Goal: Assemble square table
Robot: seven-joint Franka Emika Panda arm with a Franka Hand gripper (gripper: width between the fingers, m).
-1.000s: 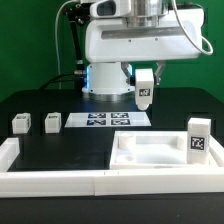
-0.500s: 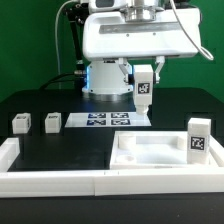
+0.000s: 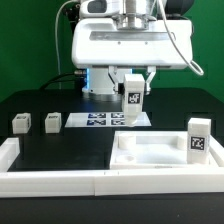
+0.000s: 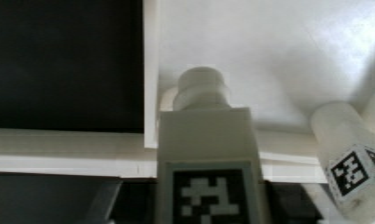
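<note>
Nearest, white border rails (image 3: 60, 180) line the front edge of the black table (image 3: 70, 145). Just behind them, on the exterior view's right, lies the square tabletop (image 3: 160, 153), a white slab whose raised rim encloses shallow recesses. An upright leg block (image 3: 197, 140), tag facing forward, stands at its right edge; whether it is inside the rim cannot be told. To the left sit the outer leg block (image 3: 20, 124) and, near it, the inner leg block (image 3: 52, 122). Farther back lies the marker board (image 3: 100, 120). Above the slab's far edge the gripper (image 3: 131, 87), jaws narrowed, clamps the held leg block (image 3: 131, 100) clear of the surface; the wrist view shows its rounded peg (image 4: 202, 88) against the white slab.
</note>
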